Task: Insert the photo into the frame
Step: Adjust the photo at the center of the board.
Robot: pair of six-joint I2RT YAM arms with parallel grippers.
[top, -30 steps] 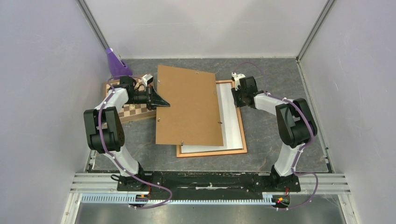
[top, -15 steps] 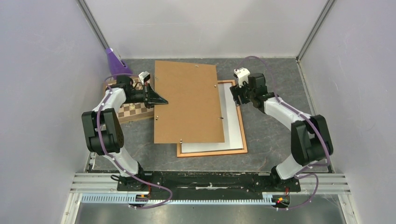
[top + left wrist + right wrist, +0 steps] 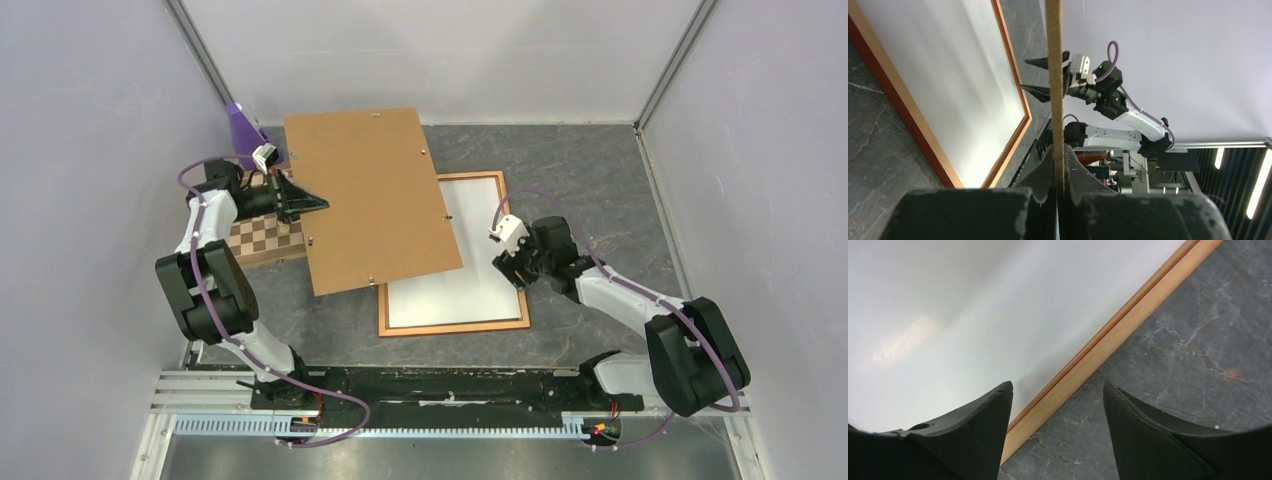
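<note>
The orange-brown wooden frame point(image 3: 455, 325) lies flat on the table. Inside it lies the photo point(image 3: 465, 270), white back up, its picture side hidden. My left gripper point(image 3: 310, 203) is shut on the left edge of the brown hardboard backing panel point(image 3: 370, 195), which hangs tilted over the frame's far left corner. In the left wrist view the panel point(image 3: 1053, 75) shows edge-on between my left gripper's jaws point(image 3: 1059, 150). My right gripper point(image 3: 505, 262) is open, low over the frame's right rail point(image 3: 1108, 340), with nothing between its fingers point(image 3: 983, 430); the photo point(image 3: 948, 315) is to the left of them.
A checkered chessboard point(image 3: 262, 238) lies under my left arm at the left. A purple object point(image 3: 243, 130) stands in the far left corner. Grey walls close in the table on three sides, and a metal rail point(image 3: 450, 405) runs along the near edge.
My left gripper swung the backing panel left and toward the back, uncovering most of the photo. My right gripper opened and moved from the frame's far right corner nearer along the right rail.
</note>
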